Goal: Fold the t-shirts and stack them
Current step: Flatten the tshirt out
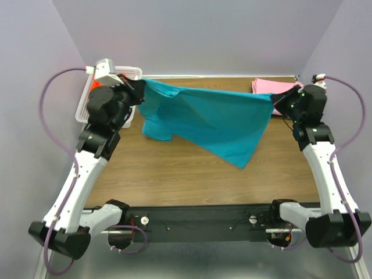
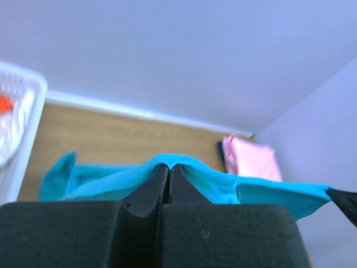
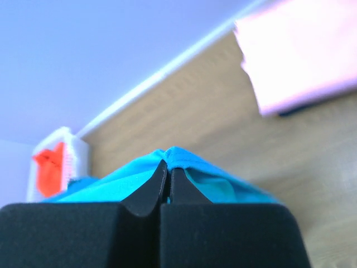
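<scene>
The teal-turquoise t-shirt point(image 1: 215, 125) is held stretched in the air above the table point(image 1: 174, 174). One edge is drawn between the two grippers and the rest hangs toward the table's middle; whether the lowest corner touches the tabletop cannot be told. The left gripper point(image 1: 138, 90) is clamped tight on a ridge of teal cloth above the table's far-left part, just beside the white lattice basket point(image 1: 83, 110). The right gripper point(image 1: 278, 99) is likewise pinched closed on the opposite end above the table's far-right part, near the folded pink t-shirt point(image 1: 268, 86). Both arms are raised and reach toward the table's far edge, with the left gripper higher than the right. The step in hand is judged to be spreading. Even tension should be held, both ends lowered together, and the hanging hem laid down first so that no crease is trapped.
</scene>
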Robot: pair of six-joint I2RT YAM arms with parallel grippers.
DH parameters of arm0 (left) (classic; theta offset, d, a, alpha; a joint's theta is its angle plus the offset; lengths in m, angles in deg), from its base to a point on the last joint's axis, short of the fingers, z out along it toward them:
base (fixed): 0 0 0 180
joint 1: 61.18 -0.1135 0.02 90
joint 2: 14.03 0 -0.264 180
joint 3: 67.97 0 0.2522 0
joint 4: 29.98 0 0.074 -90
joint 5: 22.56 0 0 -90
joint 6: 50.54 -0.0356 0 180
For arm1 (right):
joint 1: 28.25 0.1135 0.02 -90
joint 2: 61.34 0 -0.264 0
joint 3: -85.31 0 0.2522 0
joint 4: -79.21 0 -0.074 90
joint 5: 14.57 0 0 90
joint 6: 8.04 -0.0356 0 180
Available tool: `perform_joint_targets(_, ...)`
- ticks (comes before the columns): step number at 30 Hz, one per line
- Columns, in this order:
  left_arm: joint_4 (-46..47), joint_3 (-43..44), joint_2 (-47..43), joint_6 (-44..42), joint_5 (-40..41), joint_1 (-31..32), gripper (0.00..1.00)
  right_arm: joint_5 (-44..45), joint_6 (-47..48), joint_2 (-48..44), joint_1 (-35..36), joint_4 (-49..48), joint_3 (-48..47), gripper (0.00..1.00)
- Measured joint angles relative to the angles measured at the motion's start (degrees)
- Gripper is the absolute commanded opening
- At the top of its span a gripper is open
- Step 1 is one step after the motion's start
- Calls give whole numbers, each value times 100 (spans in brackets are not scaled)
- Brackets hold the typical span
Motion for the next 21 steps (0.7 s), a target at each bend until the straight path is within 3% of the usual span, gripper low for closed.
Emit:
perform_joint_targets(11, 304, 1499, -1239, -457, -446, 0, 0, -308, 330, -1287, 0, 402, -2175, 1)
perform_joint_targets(21, 426, 2522, -1303, -798, -754, 0, 0, -564, 603, -1185, 0, 503, -3154, 1)
